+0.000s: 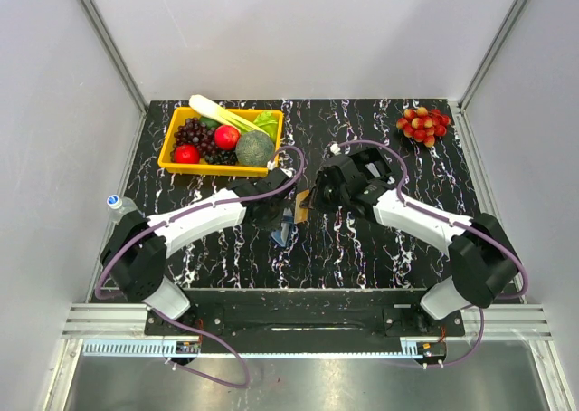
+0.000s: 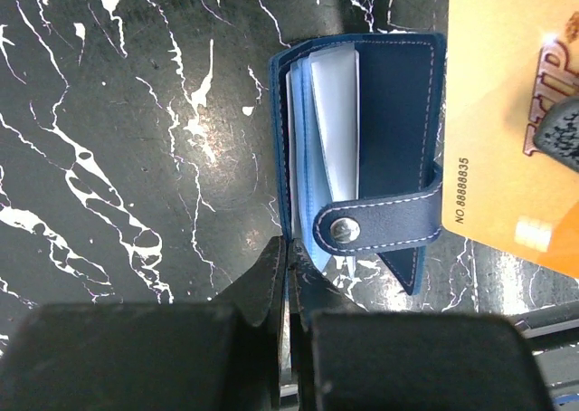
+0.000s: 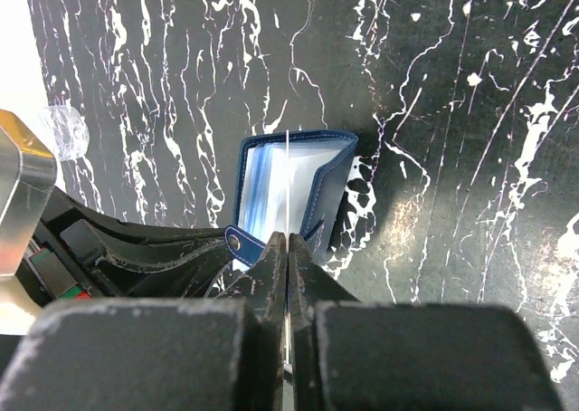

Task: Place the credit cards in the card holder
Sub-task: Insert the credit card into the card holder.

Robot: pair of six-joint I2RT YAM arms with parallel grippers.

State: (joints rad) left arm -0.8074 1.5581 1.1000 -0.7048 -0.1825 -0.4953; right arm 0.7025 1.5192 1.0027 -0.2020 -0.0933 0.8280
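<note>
The dark-blue card holder (image 2: pixel 398 130) lies open on the black marbled table, its snap strap (image 2: pixel 389 223) folded across the light-blue slots, where a pale card or sleeve (image 2: pixel 336 112) stands. My left gripper (image 2: pixel 289 248) is shut on the holder's near edge. An orange credit card (image 2: pixel 502 112) hangs just right of the holder, with my right gripper (image 3: pixel 288 241) shut on it. In the right wrist view this card (image 3: pixel 286 180) shows edge-on as a thin line over the holder's (image 3: pixel 321 189) open slots. From above, both grippers meet at the holder (image 1: pixel 288 223) mid-table.
A yellow basket (image 1: pixel 170 165) of fruit and vegetables stands at the back left. A bunch of red fruit (image 1: pixel 422 124) lies at the back right. A small clear bottle (image 1: pixel 116 203) stands at the table's left edge.
</note>
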